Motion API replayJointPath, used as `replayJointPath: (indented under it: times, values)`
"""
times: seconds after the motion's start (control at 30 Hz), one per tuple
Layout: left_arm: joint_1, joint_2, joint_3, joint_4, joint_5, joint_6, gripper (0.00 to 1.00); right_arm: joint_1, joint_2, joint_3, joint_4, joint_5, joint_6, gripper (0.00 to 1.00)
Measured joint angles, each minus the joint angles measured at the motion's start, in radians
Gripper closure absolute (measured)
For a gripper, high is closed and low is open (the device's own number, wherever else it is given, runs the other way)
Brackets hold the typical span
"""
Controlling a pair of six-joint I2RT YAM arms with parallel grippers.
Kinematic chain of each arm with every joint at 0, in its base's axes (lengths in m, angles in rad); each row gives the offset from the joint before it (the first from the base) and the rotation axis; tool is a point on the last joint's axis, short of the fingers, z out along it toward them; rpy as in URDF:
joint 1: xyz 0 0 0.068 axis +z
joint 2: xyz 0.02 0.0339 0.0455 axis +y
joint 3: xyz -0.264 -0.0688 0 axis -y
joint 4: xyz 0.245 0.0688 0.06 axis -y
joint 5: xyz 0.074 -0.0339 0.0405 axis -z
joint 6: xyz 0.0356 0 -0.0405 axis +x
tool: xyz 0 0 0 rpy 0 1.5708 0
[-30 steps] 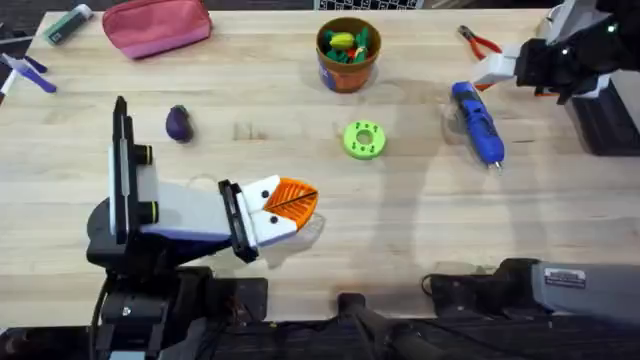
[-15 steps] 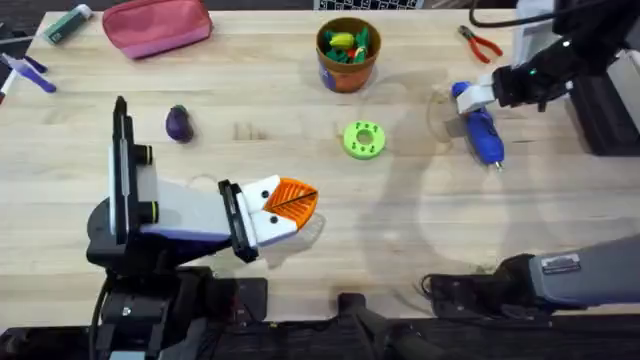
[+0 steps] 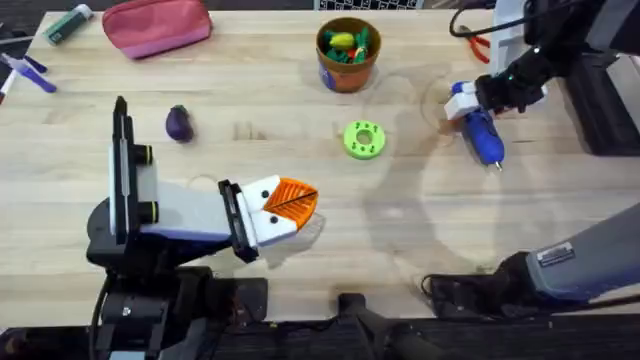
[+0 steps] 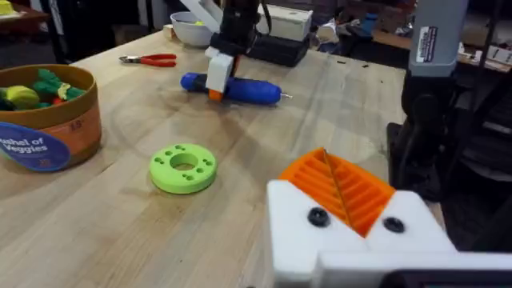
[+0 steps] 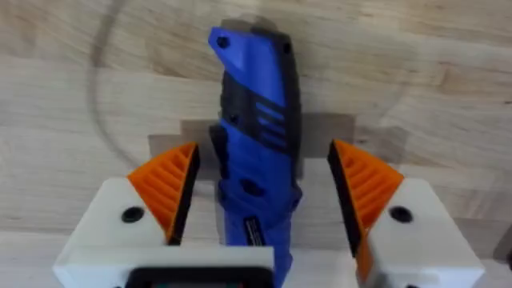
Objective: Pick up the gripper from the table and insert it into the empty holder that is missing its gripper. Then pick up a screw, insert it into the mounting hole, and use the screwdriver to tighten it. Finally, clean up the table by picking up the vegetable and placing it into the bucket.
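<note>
Overhead, upper right: right gripper (image 5: pixel 260 204), jaws spread, straddles the screwdriver (image 3: pixel 479 128); screw tightening and eggplant (image 3: pixel 178 123) cleanup remain.

I count one blue screwdriver (image 3: pixel 480 125) at 2 o'clock on the table, one purple eggplant (image 3: pixel 179 123) at 10 o'clock, and one bucket (image 3: pixel 347 52) at 12 o'clock. I see one green ring (image 3: pixel 364 139) near the middle, one pair of red pliers (image 4: pixel 150 59) at 1 o'clock, one pink pouch (image 3: pixel 157 26) at 11 o'clock, and one white bowl (image 4: pixel 192 29). I have two arms in view.
</note>
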Motion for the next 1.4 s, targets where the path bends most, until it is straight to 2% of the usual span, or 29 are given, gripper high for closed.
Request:
replayJointPath:
  times: [0.23, 0.33, 0.47, 0.53, 0.57, 0.6, 1.07, 1.2, 1.4]
  values:
    - [0.000, 0.000, 0.000, 0.000, 0.000, 0.000, 0.983, 0.000, 0.037, 0.010, 0.022, -0.016, -0.004, 0.128]
    - [0.000, 0.000, 0.000, 0.000, 0.000, 0.000, 0.983, 0.003, 0.038, 0.011, 0.022, -0.027, -0.007, 0.227]
    - [0.000, 0.000, 0.000, 0.000, 0.000, 0.000, 0.983, 0.005, 0.043, 0.014, 0.035, -0.027, -0.007, 0.550]
    - [0.000, 0.000, 0.000, 0.000, 0.000, 0.000, 0.983, 0.005, 0.048, 0.014, 0.046, -0.020, -0.010, 0.836]
    - [0.000, 0.000, 0.000, 0.000, 0.000, 0.000, 0.983, 0.005, 0.050, 0.015, 0.051, -0.013, -0.010, 0.937]
    - [0.000, 0.000, 0.000, 0.000, 0.000, 0.000, 0.983, 0.004, 0.052, 0.017, 0.055, -0.011, -0.007, 0.975]
    - [0.000, 0.000, 0.000, 0.000, 0.000, 0.000, 0.983, 0.023, 0.020, 0.018, 0.020, -0.007, -0.011, 0.976]
    - [0.000, 0.000, 0.000, 0.000, 0.000, 0.000, 0.983, 0.077, -0.074, 0.039, -0.020, -0.006, -0.011, 0.976]
    - [0.000, 0.000, 0.000, 0.000, 0.000, 0.000, 0.983, 0.210, -0.275, 0.091, -0.014, -0.007, 0.009, 0.976]
